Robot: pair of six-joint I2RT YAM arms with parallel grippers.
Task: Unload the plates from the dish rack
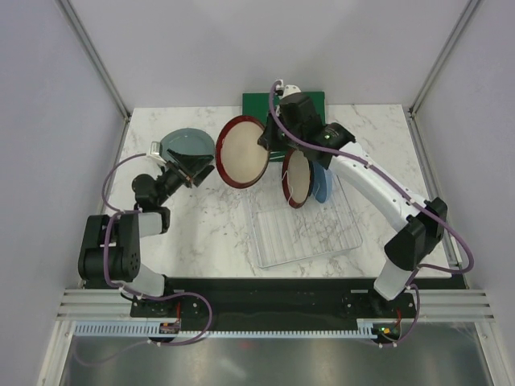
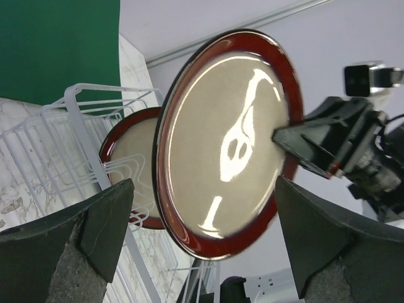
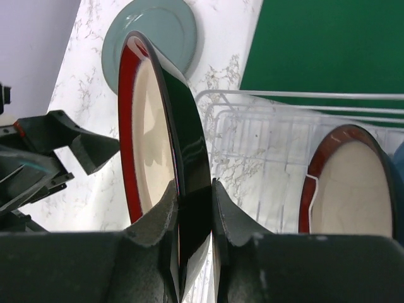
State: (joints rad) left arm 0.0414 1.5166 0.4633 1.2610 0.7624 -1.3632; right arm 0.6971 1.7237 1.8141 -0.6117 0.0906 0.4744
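Note:
My right gripper (image 1: 268,141) is shut on the rim of a dark red-brown plate with a cream centre (image 1: 241,151) and holds it on edge above the table, left of the white wire dish rack (image 1: 310,229). The wrist view shows the pads clamped on the rim (image 3: 194,211). My left gripper (image 1: 199,171) is open just left of that plate; the plate's left rim is just beyond its fingertips, not yet between them. A second red-brown plate (image 1: 296,177) and a light blue plate (image 1: 323,183) stand in the rack. The grey-green plate (image 1: 191,145) lies flat on the table.
A flat dark green board (image 1: 257,103) lies at the back behind the rack, also in the right wrist view (image 3: 328,44). The marble table (image 1: 201,233) is bounded by white walls with frame posts at the back corners.

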